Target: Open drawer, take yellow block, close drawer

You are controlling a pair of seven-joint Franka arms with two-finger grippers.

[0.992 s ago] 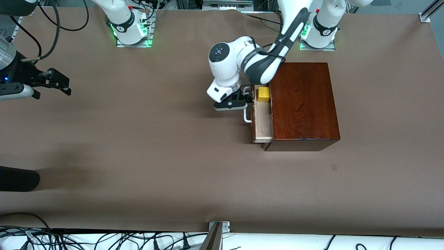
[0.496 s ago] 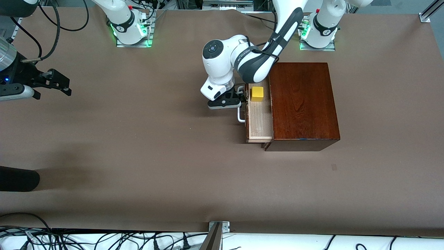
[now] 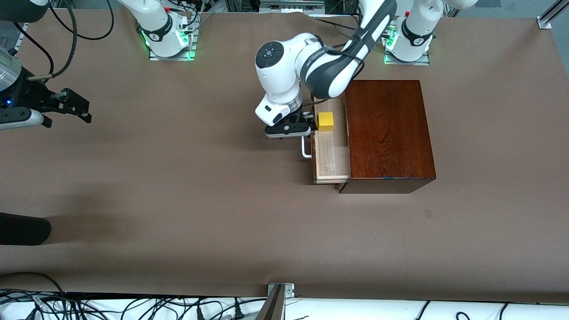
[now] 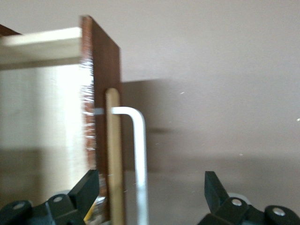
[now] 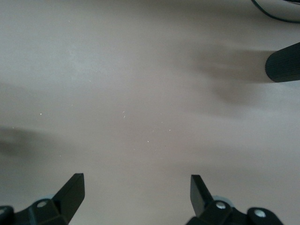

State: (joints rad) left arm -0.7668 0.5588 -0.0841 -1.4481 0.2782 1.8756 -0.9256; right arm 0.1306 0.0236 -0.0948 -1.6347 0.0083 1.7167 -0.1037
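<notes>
The drawer (image 3: pixel 330 151) of the dark reddish-brown box (image 3: pixel 387 133) stands pulled out toward the right arm's end of the table, showing its light wood floor. The yellow block (image 3: pixel 325 121) lies in the drawer at the end farther from the front camera. My left gripper (image 3: pixel 310 121) is at the white bar handle (image 3: pixel 305 149), open. In the left wrist view my left gripper (image 4: pixel 149 192) has one finger on each side of the handle (image 4: pixel 139 154) and the drawer front (image 4: pixel 105 84). My right gripper (image 3: pixel 82 106) waits open and empty over bare table, as its wrist view (image 5: pixel 136 192) shows.
A black rounded object (image 3: pixel 22 229) reaches in at the right arm's end of the table, nearer the front camera; it also shows in the right wrist view (image 5: pixel 283 61). Cables (image 3: pixel 133 306) lie along the table's edge nearest the front camera.
The drawer has slid farther out toward the right arm's end, with the yellow block in it. My left gripper moved the same way with the handle. The right arm has not moved.
</notes>
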